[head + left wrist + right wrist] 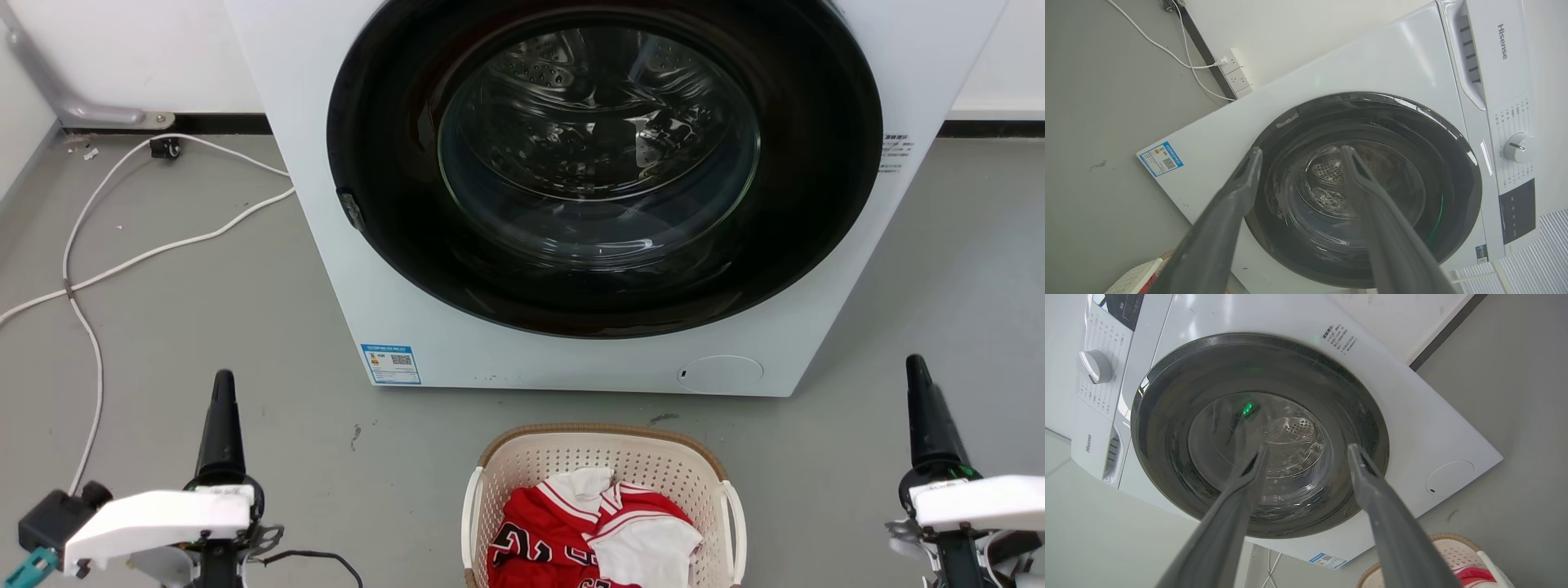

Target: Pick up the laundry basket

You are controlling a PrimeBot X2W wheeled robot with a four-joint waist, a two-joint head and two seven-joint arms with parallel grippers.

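The washing machine stands at the far side of the grey floor, its round dark door shut and facing us; both wrist views look straight at that door, which we take to mean the arms are pointing forward, not aimed at anything low.

The laundry basket sits on the floor just in front of the machine, apart from it, low in the middle of the head view and cut off by the bottom edge; it rests upright with its brown rim on top and a white handle on each long side, so the handles are offered outward to the two arms.

The left gripper and the right gripper hover to either side of the basket, well apart from it and touching nothing; we judge this wide stance suits a two-sided lift, one arm per handle. In the wrist views each pair of fingers is spread with a clear gap and nothing between them, ready to close on something; the arms are already moving, and each arm would need to swing inward and down toward its own handle.

A red and white jersey lies crumpled inside the basket, below the rim, so it should ride along without snagging; a white cable trails across the floor on the left, near the left arm's side but away from the basket.
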